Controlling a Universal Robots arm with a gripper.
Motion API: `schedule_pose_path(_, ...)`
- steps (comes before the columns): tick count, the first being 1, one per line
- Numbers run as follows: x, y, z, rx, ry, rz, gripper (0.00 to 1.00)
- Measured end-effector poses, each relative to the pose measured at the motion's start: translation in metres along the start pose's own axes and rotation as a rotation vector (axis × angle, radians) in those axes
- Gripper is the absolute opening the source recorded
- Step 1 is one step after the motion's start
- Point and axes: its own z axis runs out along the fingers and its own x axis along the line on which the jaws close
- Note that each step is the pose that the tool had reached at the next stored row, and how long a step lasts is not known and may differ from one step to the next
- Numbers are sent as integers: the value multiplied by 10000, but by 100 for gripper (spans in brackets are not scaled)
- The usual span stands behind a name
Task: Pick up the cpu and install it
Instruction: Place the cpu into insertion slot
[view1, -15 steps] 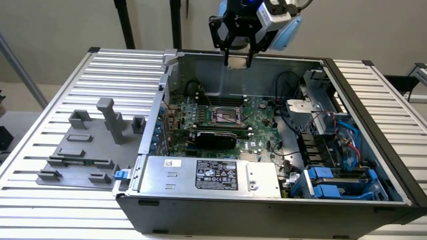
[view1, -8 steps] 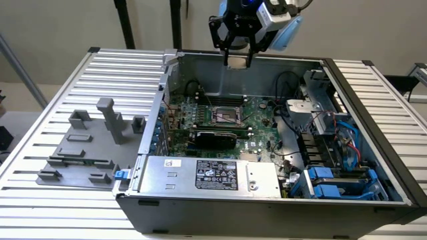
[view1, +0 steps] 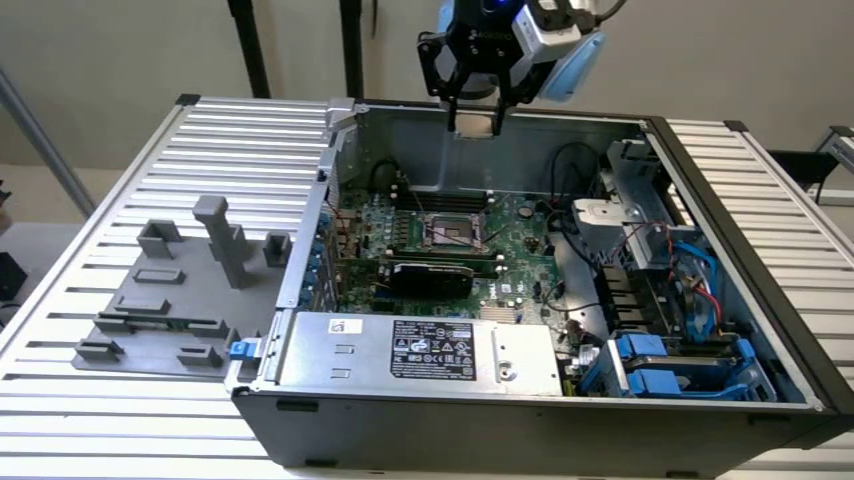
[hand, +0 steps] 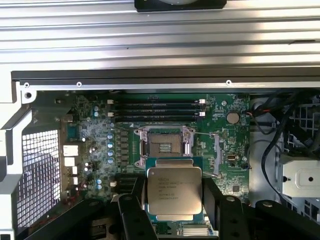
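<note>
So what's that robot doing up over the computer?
The robot's gripper is holding the cpu, a small silver square chip, in the air above the open computer case. Down below, on the green motherboard, the silver-framed socket sits empty, so the cpu is not put in yet.
</note>
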Motion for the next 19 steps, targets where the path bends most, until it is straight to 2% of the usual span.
schedule_pose_path(19, 0, -2, 76, -23, -70, 3454, 55)
